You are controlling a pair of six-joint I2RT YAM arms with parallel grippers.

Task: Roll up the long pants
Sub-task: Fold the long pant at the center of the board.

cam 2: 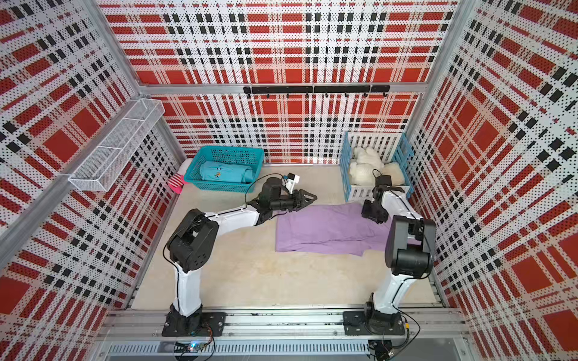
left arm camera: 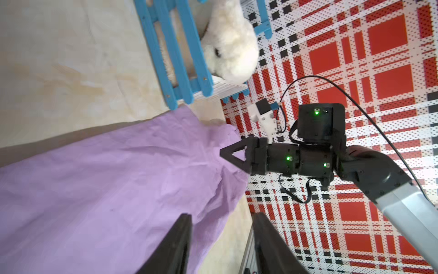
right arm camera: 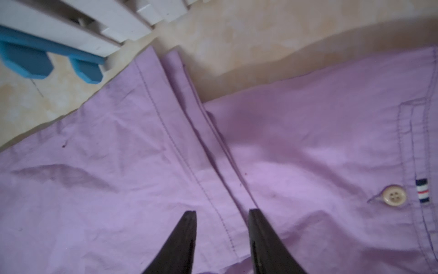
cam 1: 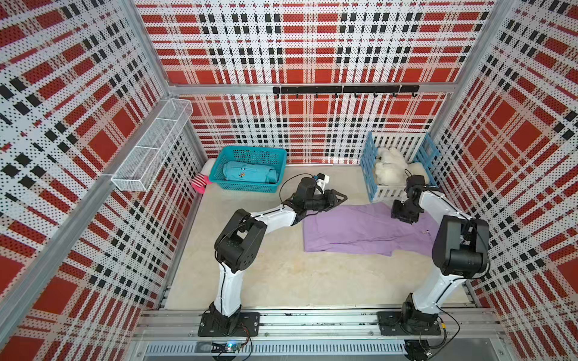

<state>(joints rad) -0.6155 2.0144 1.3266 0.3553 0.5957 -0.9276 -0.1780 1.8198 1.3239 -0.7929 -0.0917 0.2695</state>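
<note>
The long pants [cam 1: 359,231] lie folded flat on the right half of the desk [cam 1: 275,275], their far edge near a slatted crate [cam 1: 370,175]. The left tool [left arm camera: 221,239] hangs by that far edge, jaws partly apart and empty. The right tool [right arm camera: 222,232] points down over a stitched hem, also parted and holding nothing. I'd pinch one short end with both tools, evenly, and turn it over tight so the thin cloth doesn't skew. The desk top is mottled beige, with plaid perforated walls [cam 1: 312,47] around and a teal basket [cam 1: 253,149] far left.

A robot lab test cell: red, black and white plaid perforated wall panels [cam 1: 312,47] in aluminium framing [cam 1: 219,88] enclose a beige tabletop [cam 1: 281,275], with a grey metal mounting rail [cam 1: 312,322] along the frame's bottom.
</note>
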